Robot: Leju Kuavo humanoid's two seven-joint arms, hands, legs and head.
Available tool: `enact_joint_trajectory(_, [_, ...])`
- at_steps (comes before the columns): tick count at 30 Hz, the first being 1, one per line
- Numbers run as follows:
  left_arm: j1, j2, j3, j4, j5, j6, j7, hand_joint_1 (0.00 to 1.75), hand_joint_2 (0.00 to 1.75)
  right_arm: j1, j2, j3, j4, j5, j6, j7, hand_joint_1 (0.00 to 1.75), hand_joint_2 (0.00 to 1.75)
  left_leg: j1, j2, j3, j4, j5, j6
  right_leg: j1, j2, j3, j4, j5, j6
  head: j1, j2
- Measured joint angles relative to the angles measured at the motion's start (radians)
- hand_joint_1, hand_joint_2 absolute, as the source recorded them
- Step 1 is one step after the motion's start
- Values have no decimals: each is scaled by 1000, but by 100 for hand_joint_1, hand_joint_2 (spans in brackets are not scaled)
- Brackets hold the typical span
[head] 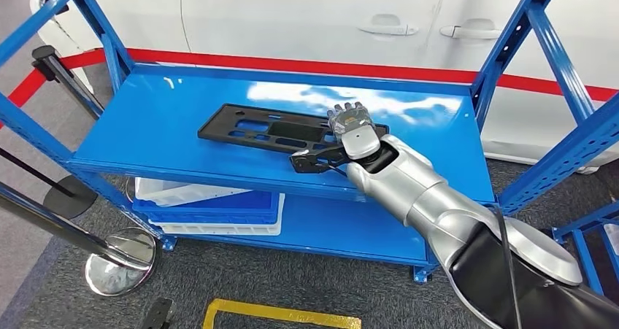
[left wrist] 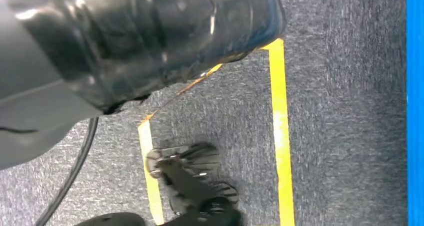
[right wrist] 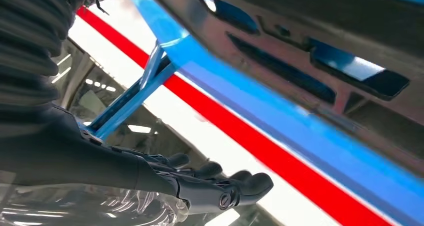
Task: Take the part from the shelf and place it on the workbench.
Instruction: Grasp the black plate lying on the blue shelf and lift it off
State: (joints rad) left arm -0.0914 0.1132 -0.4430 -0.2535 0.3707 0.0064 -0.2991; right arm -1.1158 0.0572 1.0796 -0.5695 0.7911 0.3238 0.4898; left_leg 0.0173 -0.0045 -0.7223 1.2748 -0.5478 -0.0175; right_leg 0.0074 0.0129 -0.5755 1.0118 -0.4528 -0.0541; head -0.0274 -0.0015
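The black part [head: 274, 130] lies flat on the blue shelf [head: 175, 125], near its middle. The right robot hand [head: 353, 125] sits over the part's near end, fingers extended rather than clenched; whether it grips the part I cannot tell. White and blue bins [head: 212, 208] sit below the shelf's top level.

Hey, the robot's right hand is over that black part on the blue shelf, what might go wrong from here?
The right hand sits at one end of the long black part, so an off-centre lift may let the far end droop or slip. Swinging it out, the part might strike the upright post beside the shelf. I cannot tell if the fingers hold it yet.
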Motion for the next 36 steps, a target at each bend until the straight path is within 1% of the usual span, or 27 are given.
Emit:
enact_joint_trajectory(1, [2, 0, -1, 0, 0, 0, 0, 0, 0, 3, 0, 0, 1, -2, 3, -1, 0, 175, -1, 0, -8, -28, 43, 1, 1, 1, 18, 1, -12, 1, 0, 0])
enact_joint_trajectory(2, [4, 0, -2, 0, 0, 0, 0, 0, 0, 5, 1, 0, 2, -4, 10, -3, 0, 175, -1, 0, 0, -86, 100, 3, 2, 2, 37, 3, -26, 2, 0, 0])
enact_joint_trajectory(3, [4, 0, -4, 1, 1, 1, 0, 0, 0, 5, 2, 0, 4, -6, 23, -5, 0, 175, -4, 0, 16, -143, 144, 7, 3, 2, 53, 4, -40, 5, 0, 0])
enact_joint_trajectory(4, [4, 1, -5, 2, 3, 3, 0, 0, 0, 5, 4, 0, 5, -10, 42, -7, 0, 175, -8, -1, 33, -191, 174, 11, 3, 4, 64, 6, -52, 9, 1, 0])
enact_joint_trajectory(5, [3, 1, -6, 3, 6, 6, 2, 0, 0, 4, 6, 0, 7, -15, 71, -9, 0, 175, -12, -1, 49, -223, 180, 16, 4, 5, 70, 6, -60, 14, 1, 0])
enact_joint_trajectory(7, [-1, 1, -7, 4, 16, 19, 12, 0, 0, 6, 11, 0, 10, -32, 146, -11, 0, 175, -18, -2, 64, -246, 159, 25, 3, 7, 69, 5, -67, 22, 2, 0])
enact_joint_trajectory(9, [-2, 1, -7, 4, 26, 34, 27, 0, 0, 8, 14, 0, 11, -44, 213, -9, 0, 175, -13, -1, 75, -261, 145, 34, 2, 4, 64, 11, -78, 33, 3, 0])
enact_joint_trajectory(10, [0, 1, -7, 4, 29, 39, 32, 0, 0, 9, 16, 0, 12, -48, 231, -7, 0, 175, -10, -1, 82, -266, 142, 39, 2, 1, 54, 34, -91, 38, 5, 0])
enact_joint_trajectory(12, [2, 1, -7, 5, 31, 43, 37, 0, 0, 10, 17, 0, 13, -56, 238, 2, 0, 175, -7, 0, 95, -270, 133, 50, -2, -3, -6, 145, -131, 47, 8, 0])
enact_joint_trajectory(14, [1, 1, -7, 5, 32, 44, 40, 0, 0, 17, 16, 0, 15, -64, 242, 9, 0, 175, -7, -1, 105, -270, 123, 55, -8, -3, -96, 278, -161, 52, 8, 0])
enact_joint_trajectory(15, [2, 1, -7, 5, 32, 45, 41, 0, 0, 22, 16, 0, 16, -69, 246, 10, 0, 175, -6, -2, 112, -270, 117, 54, -11, -3, -127, 308, -152, 54, 8, 0])
enact_joint_trajectory(16, [3, 1, -7, 5, 32, 46, 43, 0, 0, 27, 16, 0, 17, -73, 250, 10, 0, 175, -6, -3, 120, -269, 112, 52, -15, -3, -140, 300, -124, 56, 8, 0])
enact_joint_trajectory(17, [4, 0, -7, 5, 32, 47, 44, 0, 0, 29, 16, 0, 17, -78, 256, 9, 0, 175, -4, -4, 128, -268, 105, 50, -17, -4, -133, 254, -79, 57, 8, 0])
enact_joint_trajectory(18, [4, 0, -7, 5, 32, 49, 46, 0, 0, 30, 16, 0, 18, -82, 264, 8, 0, 175, -3, -5, 136, -266, 98, 46, -19, -4, -113, 185, -29, 57, 8, 0])
enact_joint_trajectory(19, [3, 0, -7, 5, 32, 50, 49, 0, 0, 30, 16, 0, 18, -89, 277, 7, 0, 175, -3, -6, 142, -263, 92, 41, -19, -4, -90, 121, 7, 56, 8, 0])
enact_joint_trajectory(20, [2, -1, -7, 5, 32, 52, 53, 0, 0, 29, 16, 0, 18, -96, 293, 7, 0, 175, -3, -6, 143, -260, 86, 35, -18, -3, -71, 71, 27, 52, 8, 0])
enact_joint_trajectory(21, [1, -1, -7, 5, 32, 54, 57, 0, 0, 28, 16, 0, 18, -104, 307, 7, 0, 175, -3, -7, 143, -259, 84, 28, -15, -2, -61, 44, 32, 48, 8, 0])
enact_joint_trajectory(22, [0, -1, -7, 5, 32, 55, 60, 0, 0, 26, 16, 0, 17, -111, 316, 8, 38, 175, -4, -7, 141, -260, 83, 22, -12, -1, -57, 37, 27, 43, 8, 0])
enact_joint_trajectory(25, [-1, -1, -8, 5, 30, 57, 64, 0, 0, 22, 16, 0, 14, -124, 311, 13, 169, 175, -2, -3, 139, -255, 74, 4, -14, -2, -47, 21, 29, 26, 6, 0])
enact_joint_trajectory(27, [-2, -1, -8, 6, 29, 58, 64, 0, 0, 23, 16, 0, 13, -132, 295, 15, 175, 175, -2, 1, 102, -178, 30, -3, -17, -6, -39, 13, 31, 18, 4, 0])
enact_joint_trajectory(29, [0, -1, -9, 6, 28, 56, 61, 0, 0, 29, 15, 0, 13, -142, 276, 14, 175, 175, -2, 2, 33, -44, -22, -8, -15, -7, -39, 12, 30, 13, 3, 0])
enact_joint_trajectory(30, [1, -1, -9, 6, 28, 52, 57, 0, 0, 32, 15, 0, 13, -146, 264, 13, 175, 175, -2, 2, 7, 2, -29, -9, -14, -7, -39, 13, 29, 12, 3, 0])
enact_joint_trajectory(31, [1, -1, -9, 6, 29, 47, 50, 0, 0, 34, 15, 0, 13, -151, 254, 10, 175, 175, -1, 2, -2, 11, -18, -9, -14, -6, -38, 14, 28, 12, 3, 0])
enact_joint_trajectory(32, [1, -1, -9, 6, 29, 40, 42, 0, 0, 34, 15, 0, 13, -154, 245, 8, 175, 175, -1, 2, 10, -22, 12, -8, -13, -5, -36, 16, 27, 11, 3, 0])
enact_joint_trajectory(34, [-1, 0, -9, 6, 31, 25, 23, 0, 87, 31, 15, 0, 13, -159, 232, 2, 175, 175, -1, 2, 73, -159, 81, -4, -13, -2, -32, 18, 23, 13, 3, 0])
enact_joint_trajectory(35, [-2, 1, -9, 6, 33, 17, 13, 0, 131, 27, 15, 0, 13, -162, 227, -1, 175, 175, -3, 1, 101, -218, 100, 0, -11, 0, -31, 18, 22, 16, 3, 0])
enact_joint_trajectory(36, [-4, 2, -9, 6, 35, 9, 4, 0, 175, 24, 14, 0, 13, -165, 222, -5, 175, 175, -5, 1, 118, -254, 107, 5, -9, 2, -31, 18, 22, 20, 4, 0])
